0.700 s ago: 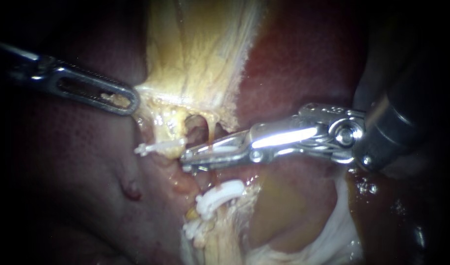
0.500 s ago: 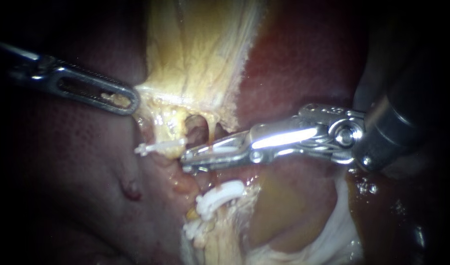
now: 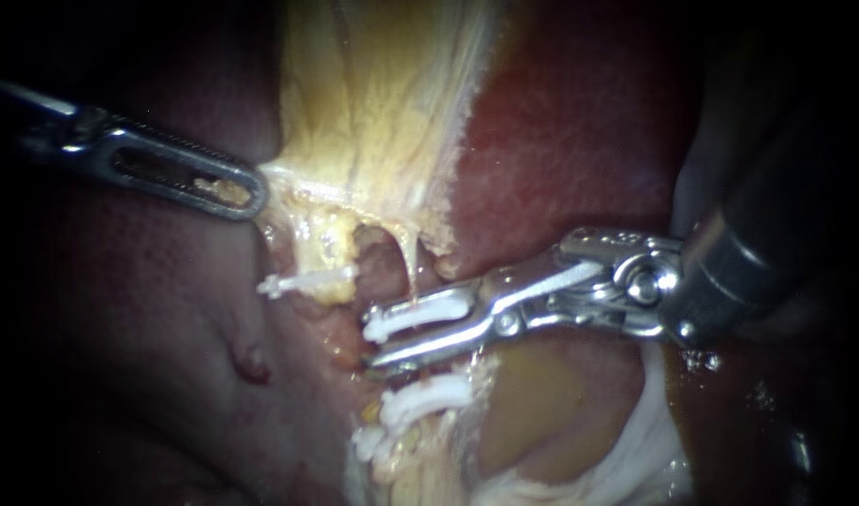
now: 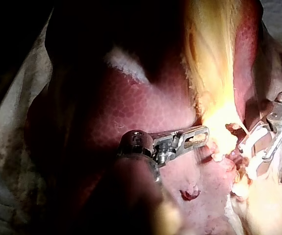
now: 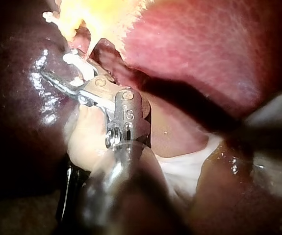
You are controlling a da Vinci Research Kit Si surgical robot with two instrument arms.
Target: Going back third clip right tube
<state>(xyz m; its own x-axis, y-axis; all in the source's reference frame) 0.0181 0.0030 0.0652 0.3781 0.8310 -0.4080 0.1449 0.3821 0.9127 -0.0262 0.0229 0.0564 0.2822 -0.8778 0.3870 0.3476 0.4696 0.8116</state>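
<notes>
Jaws of right instrument [image 3: 373,345] parted, gap between them; white clip [image 3: 410,319] on right tube [image 3: 414,270] lies against upper jaw. At 6 o'clock of it, second clip [image 3: 420,398]. At 10 o'clock, left instrument [image 3: 251,192] jaws clamped on yellow tissue [image 3: 373,112] edge beside liver [image 3: 560,122].

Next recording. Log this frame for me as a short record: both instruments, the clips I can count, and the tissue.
left instrument: closed on the edge of the gallbladder
right instrument: open, at the tube
upper clip: white, lying against the right instrument's upper side, across the tube
side clip: white, toward the left instrument
lower clip: white, below the right instrument
liver: red, exposed beside the gallbladder
</notes>
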